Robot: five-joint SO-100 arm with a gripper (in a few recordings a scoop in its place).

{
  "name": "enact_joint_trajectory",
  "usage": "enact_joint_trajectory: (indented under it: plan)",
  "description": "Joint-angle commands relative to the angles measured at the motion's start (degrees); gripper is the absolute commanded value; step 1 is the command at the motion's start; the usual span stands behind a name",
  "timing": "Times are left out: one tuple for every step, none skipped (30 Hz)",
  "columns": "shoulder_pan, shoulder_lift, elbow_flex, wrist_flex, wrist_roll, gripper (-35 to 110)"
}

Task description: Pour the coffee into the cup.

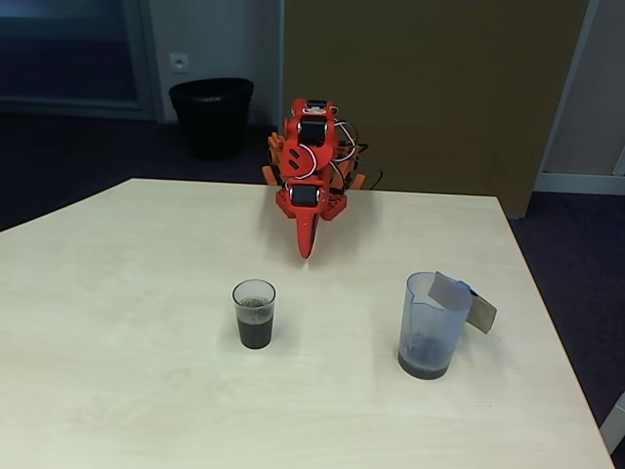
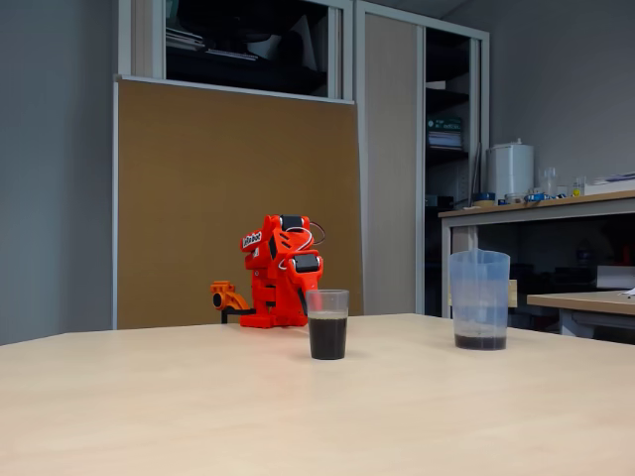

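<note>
Pour looks done: cup [image 1: 254, 315] mid-table over half full of coffee [image 1: 255, 331], jug [image 1: 431, 326] to its right holds dregs, folded arm's claw [image 1: 307, 244] closed, empty at far edge

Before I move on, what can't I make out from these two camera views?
- Gripper: open or shut is unclear in both fixed views; the fingers point at one camera, and the cup covers them in the other.
- Jug handle: hidden under taped-on cardboard.
- Coffee left in the jug: blurred by bluish plastic.

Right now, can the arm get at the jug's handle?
Probably yes: bare table lies between the folded hand and the jug, and its taped handle sticks out unobstructed.
</note>
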State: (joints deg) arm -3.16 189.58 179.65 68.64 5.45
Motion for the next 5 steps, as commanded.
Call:
enact_joint_trajectory:
  plan:
    - [-0.26, 0.88, 0.35, 0.88, 0.26, 0]
    - [-0.26, 0.88, 0.35, 0.88, 0.26, 0]
    - [-0.26, 0.88, 0.35, 0.88, 0.26, 0]
    - [-0.26, 0.88, 0.35, 0.88, 0.26, 0]
    - [-0.26, 0.88, 0.35, 0.88, 0.26, 0]
